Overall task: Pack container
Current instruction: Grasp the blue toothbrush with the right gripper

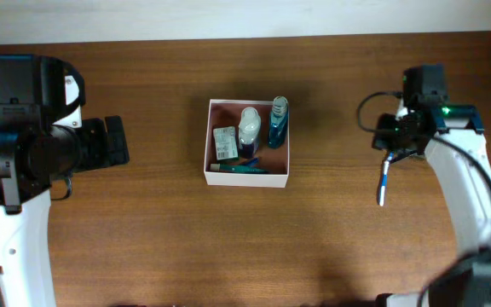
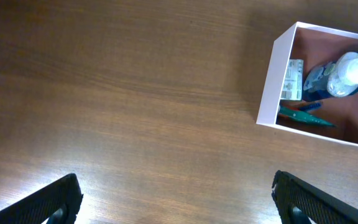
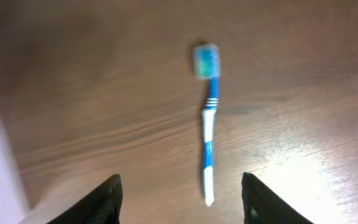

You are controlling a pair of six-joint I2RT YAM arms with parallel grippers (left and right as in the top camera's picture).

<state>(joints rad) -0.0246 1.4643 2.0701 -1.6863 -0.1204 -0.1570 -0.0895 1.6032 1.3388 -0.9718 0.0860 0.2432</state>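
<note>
The container [image 1: 247,176] is a square shallow box with white walls and a reddish-brown inside, at the table's middle. It holds a green-and-white soap box [image 1: 225,143], a clear bottle [image 1: 249,128], a blue tube [image 1: 278,122] and a teal item [image 1: 244,168]. It also shows in the left wrist view [image 2: 272,81]. A blue-and-white toothbrush [image 1: 383,183] lies on the table at the right, seen whole in the right wrist view [image 3: 208,124]. My right gripper [image 3: 182,199] is open above it. My left gripper [image 2: 176,199] is open over bare wood, left of the container.
The wooden table [image 1: 160,239] runs to a pale wall along the far edge. The white arm bodies stand at the left [image 1: 15,247] and right [image 1: 476,196] sides.
</note>
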